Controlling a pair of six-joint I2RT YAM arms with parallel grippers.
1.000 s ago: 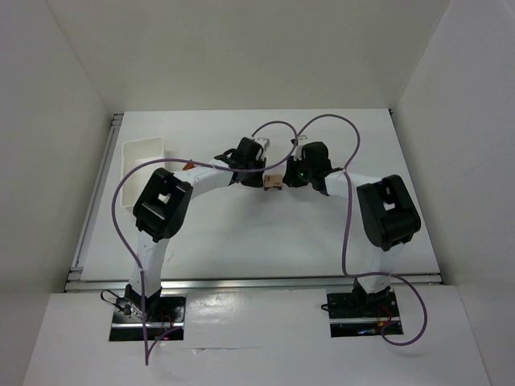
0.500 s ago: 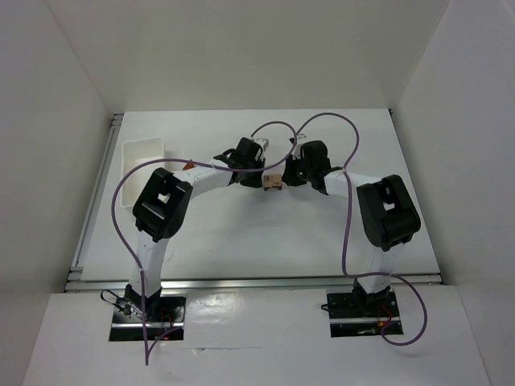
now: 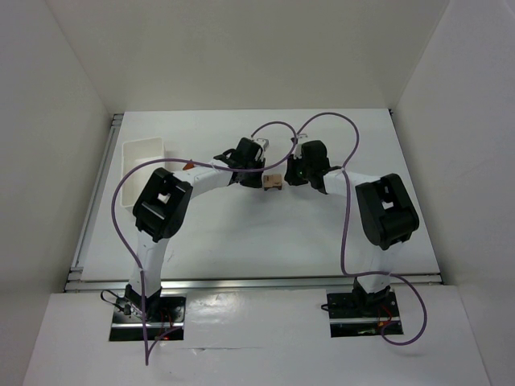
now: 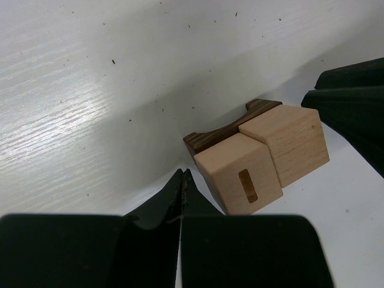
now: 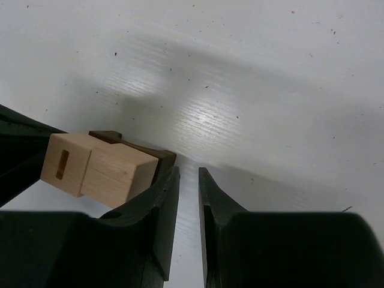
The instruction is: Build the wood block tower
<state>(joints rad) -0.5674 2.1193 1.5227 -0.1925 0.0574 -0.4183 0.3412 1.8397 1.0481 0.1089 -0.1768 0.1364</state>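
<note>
Midway between left gripper (image 4: 183,175) and right gripper (image 5: 189,173), two light tan cubes (image 4: 239,174) sit side by side atop the dark brown arch piece (image 4: 219,132). Left jaws are pressed together, empty; right jaws show only a slit, gripping nothing.

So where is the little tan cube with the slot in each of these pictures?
Top external: slotted cube near picture centre, slightly above the middle, too small to make out its slot.
Left wrist: lower centre-right.
Right wrist: far left, about mid-height.
Shared landmark: dark brown arch piece right against it, seen in both wrist views.
</note>
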